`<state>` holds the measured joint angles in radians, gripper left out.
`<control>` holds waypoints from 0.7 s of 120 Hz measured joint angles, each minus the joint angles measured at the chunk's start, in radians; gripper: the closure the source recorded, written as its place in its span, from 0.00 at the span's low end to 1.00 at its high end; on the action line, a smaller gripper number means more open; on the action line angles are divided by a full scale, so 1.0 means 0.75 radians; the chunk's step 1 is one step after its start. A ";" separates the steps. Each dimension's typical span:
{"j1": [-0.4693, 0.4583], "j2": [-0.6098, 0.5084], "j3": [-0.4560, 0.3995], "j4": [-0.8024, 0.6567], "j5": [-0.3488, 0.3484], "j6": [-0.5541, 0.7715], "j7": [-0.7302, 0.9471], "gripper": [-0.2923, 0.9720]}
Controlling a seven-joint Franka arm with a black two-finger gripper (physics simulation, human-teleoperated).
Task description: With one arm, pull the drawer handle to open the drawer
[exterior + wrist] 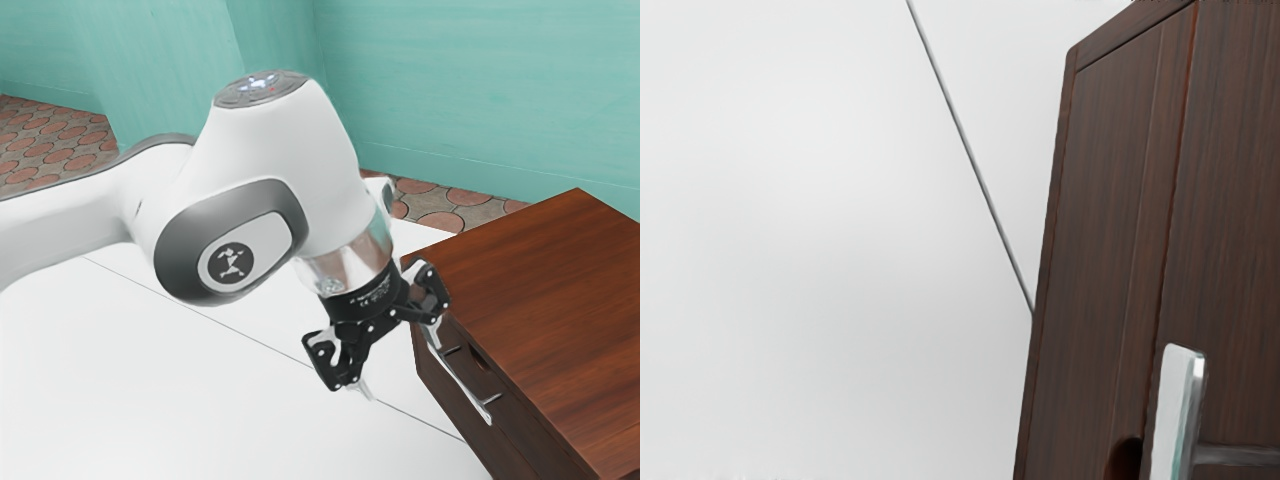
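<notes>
A dark wooden cabinet stands at the exterior view's right on the white table. Its drawer front faces the arm and looks flush with the cabinet body. A silver bar handle runs along that front. My black gripper hangs open just in front of the drawer, near the handle's upper end. One finger is close to the cabinet's top corner and the other stands out over the table. Nothing is between them. In the wrist view the drawer front and the handle's end lie just beside my hand.
The white table stretches to the exterior view's left and front, with a thin seam line across it. Teal walls and a tiled floor lie behind.
</notes>
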<state>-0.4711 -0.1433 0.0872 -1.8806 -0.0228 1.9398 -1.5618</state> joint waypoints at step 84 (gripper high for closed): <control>-0.037 0.032 -0.033 -0.007 -0.006 0.080 -0.132 0.40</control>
<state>-0.4992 -0.1190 0.0628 -1.8857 -0.0277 1.9995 -1.6607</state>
